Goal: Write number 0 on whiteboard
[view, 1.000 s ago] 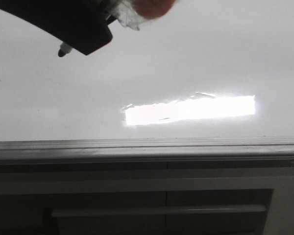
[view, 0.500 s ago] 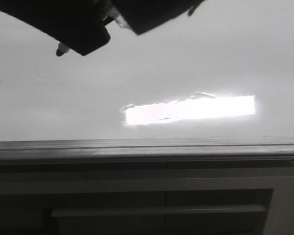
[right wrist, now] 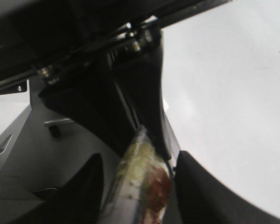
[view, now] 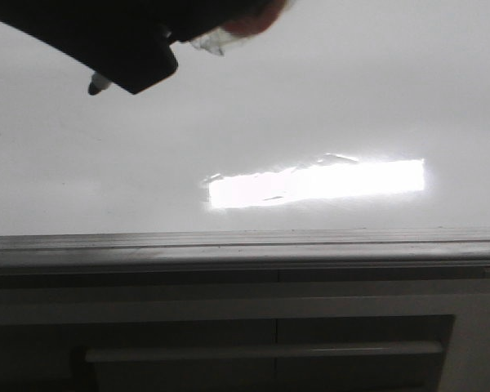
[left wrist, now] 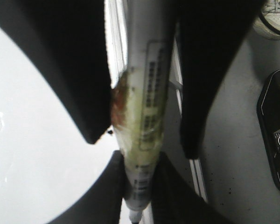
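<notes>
Black marker (view: pixel 93 84) tip slightly lower, leftward.

Printed matter is seen only on the marker (left wrist: pixel 147 116), in the left wrist view: a framed label with rows of small dark print runs along its white barrel, and a further short block of print lies lower on the barrel, nearer the tip. None of it can be read, as the characters are blurred and partly covered by yellowed tape. On the whiteboard (view: pixel 327 106), no written mark or number can be made out in the front view.
</notes>
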{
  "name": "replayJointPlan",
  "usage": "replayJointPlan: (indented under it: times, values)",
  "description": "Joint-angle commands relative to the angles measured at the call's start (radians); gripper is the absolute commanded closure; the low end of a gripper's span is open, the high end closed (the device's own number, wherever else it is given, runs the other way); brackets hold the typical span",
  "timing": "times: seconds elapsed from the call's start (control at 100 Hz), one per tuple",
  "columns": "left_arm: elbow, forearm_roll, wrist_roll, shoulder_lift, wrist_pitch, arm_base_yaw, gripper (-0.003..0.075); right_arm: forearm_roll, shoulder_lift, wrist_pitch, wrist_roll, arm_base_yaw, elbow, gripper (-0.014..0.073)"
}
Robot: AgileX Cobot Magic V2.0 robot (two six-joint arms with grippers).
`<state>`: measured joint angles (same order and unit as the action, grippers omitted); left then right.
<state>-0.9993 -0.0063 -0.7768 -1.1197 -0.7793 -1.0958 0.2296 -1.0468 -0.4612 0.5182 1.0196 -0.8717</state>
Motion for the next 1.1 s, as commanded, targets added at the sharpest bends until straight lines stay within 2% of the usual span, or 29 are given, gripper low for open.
replayJointPlan:
  times: [0.0,0.16,0.3,0.37,0.54,0.61,0.81,0.95,1.09]
  values:
    - [-0.035,-0.025,-0.001,0.023,0.059,-0.009,0.074,0.005,0.003,0.082,0.012,-0.001,-0.036,0.0432]
    - [-0.035,-0.033,0.01,0.023,0.061,-0.009,0.074,0.006,-0.004,0.082,0.012,-0.001,-0.036,0.0666]
    - [-0.035,-0.087,0.015,0.023,0.069,-0.009,0.072,0.006,-0.004,0.096,0.012,-0.001,-0.036,0.0663]
    - [-0.035,-0.123,0.04,0.023,0.085,-0.009,0.064,0.006,-0.002,0.096,0.012,-0.001,-0.036,0.0663]
    - [-0.035,-0.188,0.177,0.046,0.088,-0.009,0.0337,0.006,0.047,0.085,-0.017,-0.046,-0.028,0.0661]
    - [-0.035,-0.21,0.179,0.07,0.093,-0.009,0.0279,0.006,0.089,0.088,-0.041,-0.09,-0.01,0.0661]
    - [-0.021,-0.216,0.269,0.193,0.196,-0.009,0.0304,0.006,0.248,0.088,-0.063,-0.243,0.104,0.066]
    - [0.054,-0.2,0.391,0.315,0.334,-0.002,0.0429,0.006,0.355,0.092,-0.081,-0.335,0.176,0.066]
    - [0.202,-0.197,0.522,0.458,0.454,0.044,0.058,0.006,0.405,0.124,-0.081,-0.401,0.21,0.066]
